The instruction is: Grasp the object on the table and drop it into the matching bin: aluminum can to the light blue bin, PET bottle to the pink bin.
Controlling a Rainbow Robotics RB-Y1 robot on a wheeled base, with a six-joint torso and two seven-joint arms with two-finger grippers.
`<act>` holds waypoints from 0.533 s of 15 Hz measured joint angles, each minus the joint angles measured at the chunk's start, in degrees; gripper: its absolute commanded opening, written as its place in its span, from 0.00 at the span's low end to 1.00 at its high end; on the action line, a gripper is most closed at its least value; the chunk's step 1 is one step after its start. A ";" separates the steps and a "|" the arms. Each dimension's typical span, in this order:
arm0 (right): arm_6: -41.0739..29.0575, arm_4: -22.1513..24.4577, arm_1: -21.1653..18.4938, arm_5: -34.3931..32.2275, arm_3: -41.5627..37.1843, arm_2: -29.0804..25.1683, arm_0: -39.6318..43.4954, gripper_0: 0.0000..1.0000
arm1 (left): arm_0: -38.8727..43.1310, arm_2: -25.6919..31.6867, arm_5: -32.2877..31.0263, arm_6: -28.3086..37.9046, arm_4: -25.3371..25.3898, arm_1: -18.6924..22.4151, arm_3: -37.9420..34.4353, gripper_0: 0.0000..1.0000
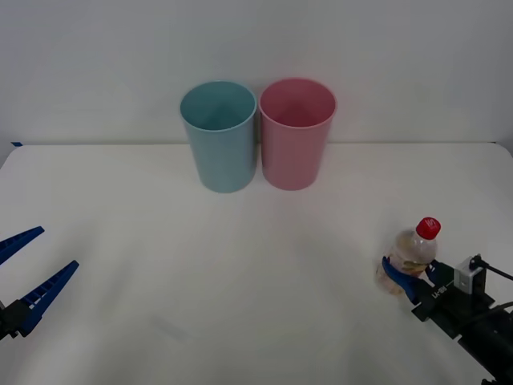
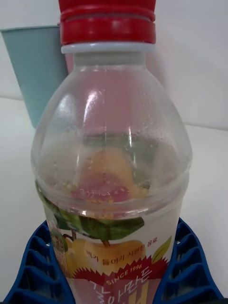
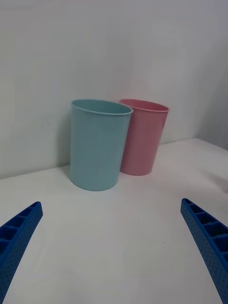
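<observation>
The PET bottle [image 1: 410, 255] is small and see-through, wearing a red cap and a pale label with a yellow fruit and green leaf. It is standing up on the white table [image 1: 240, 281], near the right edge, well apart from the bins. The right gripper [image 1: 407, 277] is reaching in low, its blue fingers [image 2: 190, 266] hugging the bottle's sides. The left gripper [image 1: 22, 266] is waiting at the left with fingers wide apart. The light blue bin [image 1: 219, 136] and pink bin [image 1: 296, 133] are standing side by side at the back.
</observation>
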 measured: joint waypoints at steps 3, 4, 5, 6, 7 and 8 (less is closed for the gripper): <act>-1.11 -0.17 -0.09 -0.89 -2.70 0.04 -0.06 0.00 | 0.00 0.00 0.00 0.00 0.00 0.00 0.00 1.00; -1.67 -0.21 -0.13 -1.14 -3.75 0.06 -0.01 0.00 | 0.00 0.00 0.00 0.00 0.00 0.00 0.00 1.00; -2.55 -0.24 -0.24 -1.24 -4.92 0.02 0.11 0.00 | 0.00 0.00 0.00 0.00 0.00 0.00 0.00 1.00; -4.29 -0.11 -0.48 -1.28 -6.37 0.03 0.23 0.00 | 0.00 0.00 0.00 0.00 0.00 0.00 0.00 1.00; -6.47 0.06 -0.88 -1.31 -7.79 0.07 0.30 0.00 | 0.00 0.00 0.00 0.00 0.00 0.00 0.00 1.00; -8.24 0.13 -1.46 -1.29 -9.09 0.08 0.31 0.00 | 0.00 0.00 0.00 0.00 0.00 0.00 0.00 1.00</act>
